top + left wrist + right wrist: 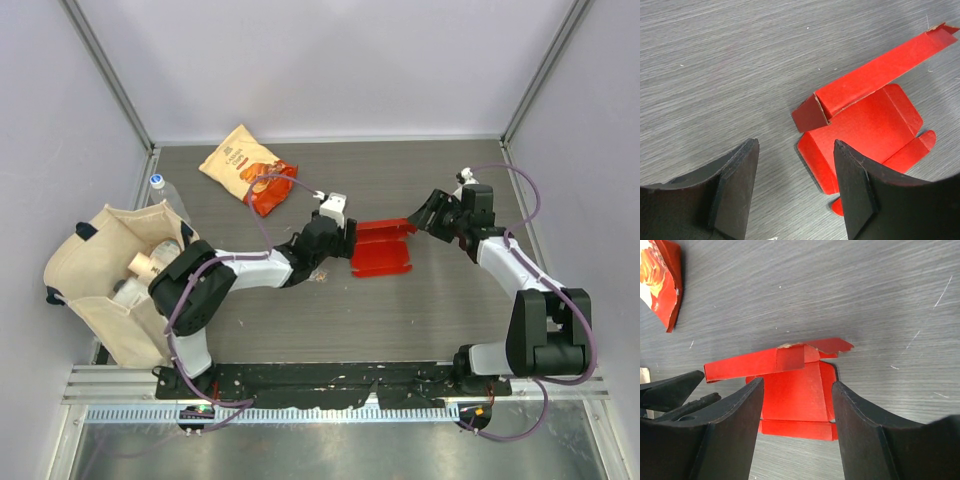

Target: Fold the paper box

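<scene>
**Items on the table (pixel 430 310), left to right**

1. Cloth bag (pixel 95 275): cream with dark handles, standing open at the left edge. A few pale things lie inside, too small to name.
2. Bottle (pixel 160 190): clear plastic with a blue cap, upright just beyond the bag on its far side.
3. Snack bag (pixel 248 165): orange and cream, lying flat at the far left of the middle, well apart from the box. My left arm's cable crosses above it.
4. My left hand (pixel 795 145): released. Its fingers (pixel 740 185) are spread with bare table and part of the red box in the gap. It sits low, just left of the box.
5. Paper box (pixel 382 252): bright red, lying mostly flat at mid-table between my two hands. One long flap (pixel 880 70) stands up along its far edge, with a small tab bent in at the flap's left end.
6. My right hand (pixel 797 384): released and spread wide at the box's far right corner. The red panel shows in the gap. I cannot tell whether the fingers touch it.
</scene>
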`<state>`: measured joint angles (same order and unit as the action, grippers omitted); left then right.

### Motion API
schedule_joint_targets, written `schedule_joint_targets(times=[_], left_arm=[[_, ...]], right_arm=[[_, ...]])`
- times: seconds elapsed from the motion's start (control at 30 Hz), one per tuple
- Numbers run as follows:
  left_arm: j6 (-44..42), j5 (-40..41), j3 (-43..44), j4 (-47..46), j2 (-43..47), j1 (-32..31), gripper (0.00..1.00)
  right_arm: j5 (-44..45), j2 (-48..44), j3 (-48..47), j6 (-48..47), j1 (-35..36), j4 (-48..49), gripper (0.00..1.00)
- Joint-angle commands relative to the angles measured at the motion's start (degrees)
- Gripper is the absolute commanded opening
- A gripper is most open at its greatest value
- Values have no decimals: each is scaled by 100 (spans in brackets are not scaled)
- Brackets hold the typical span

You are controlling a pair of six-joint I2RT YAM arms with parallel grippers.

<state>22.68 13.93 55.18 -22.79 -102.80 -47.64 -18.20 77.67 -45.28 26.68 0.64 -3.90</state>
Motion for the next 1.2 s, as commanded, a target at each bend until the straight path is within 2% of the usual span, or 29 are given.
schedule_joint_targets(times=[0.0,0.2,0.23,0.4,0.63,0.83,0.87,1.17], left_arm=[[-402,573,-7,-946,-108,-289,67],[-545,1356,230,-1052,-547,-492,63],[-475,1610,256,-1026,-574,-510,63],[-501,1849,388,-1359,-907,-659,58],[-1160,2693,827,-1527,-1339,-914,54],[-1371,2887,977,-1641,-1514,-923,40],[-1397,2852,969,-1702,-1523,-923,34],[-1679,3054,863,-2080,-1620,-967,8]], right_arm=[[27,-6,-280,-67,50,-93,62],[342,-410,396,1252,67,539,61],[421,-489,397,1270,67,505,60],[782,-700,344,955,67,206,58],[809,-621,-7,620,172,-146,56],[862,-428,-253,480,348,-225,55],[844,-358,-323,418,366,-321,55],[1099,169,-992,-198,937,-876,49]])
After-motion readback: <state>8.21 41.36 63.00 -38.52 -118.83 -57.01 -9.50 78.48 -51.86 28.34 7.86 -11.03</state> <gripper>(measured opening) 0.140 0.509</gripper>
